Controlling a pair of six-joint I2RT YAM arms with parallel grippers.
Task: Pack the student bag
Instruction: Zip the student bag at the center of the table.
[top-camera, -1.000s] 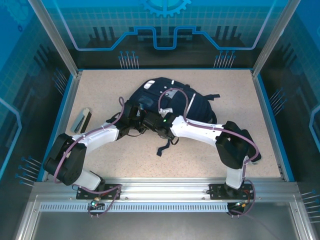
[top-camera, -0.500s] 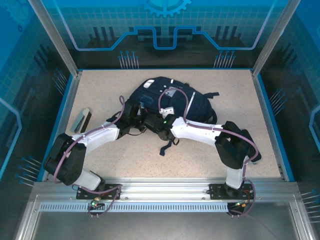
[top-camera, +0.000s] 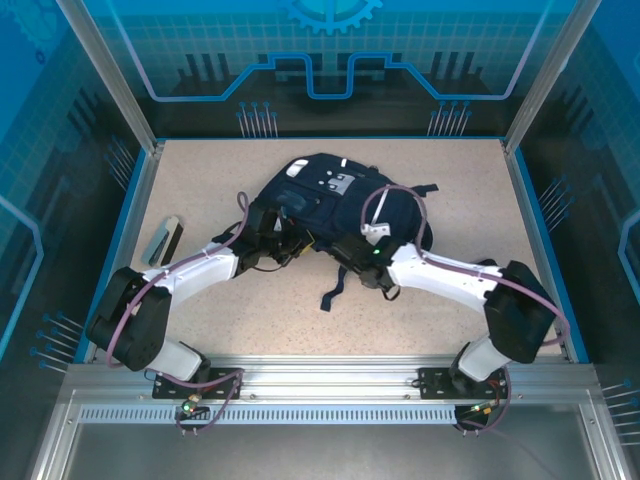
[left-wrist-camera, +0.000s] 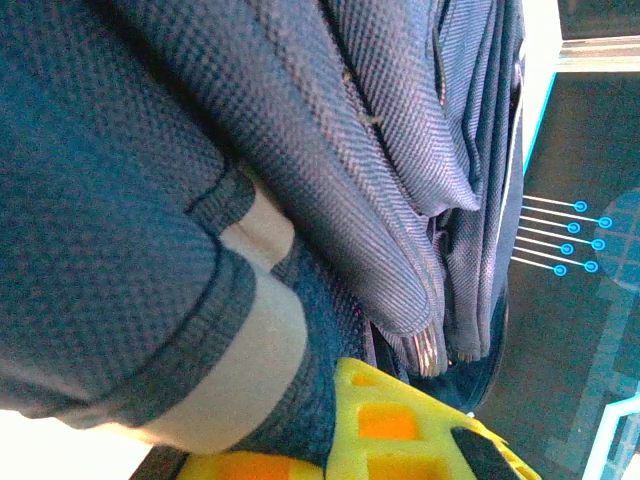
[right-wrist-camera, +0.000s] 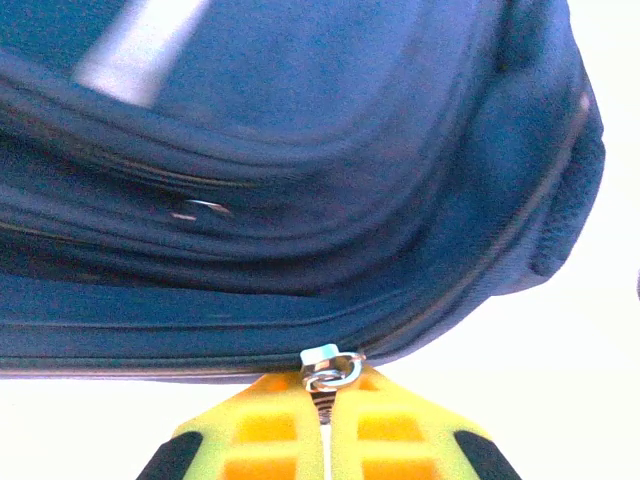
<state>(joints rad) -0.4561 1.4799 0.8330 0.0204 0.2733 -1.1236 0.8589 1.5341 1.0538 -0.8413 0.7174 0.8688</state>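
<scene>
at the middle of the speckled table (top-camera: 470, 190), a little toward the far side, the navy student bag (top-camera: 310, 190) lies flat with its white patches at the far end and a dark strap (top-camera: 333, 287) trailing off its near edge. both arms reach in to that near edge. the left gripper (top-camera: 297, 237) meets the bag's near-left side; in the left wrist view its yellow fingers (left-wrist-camera: 400, 425) are closed together with a fold of the bag's mesh fabric and white stripe clamped between them. the right gripper (top-camera: 340, 248) sits just beside it on the right, and in the right wrist view its fingers (right-wrist-camera: 400, 430) are pressed together on a small silver zipper pull (right-wrist-camera: 330, 368) at the bag's lower seam. well apart near the table's left edge lies a flat booklet (top-camera: 162, 240).
</scene>
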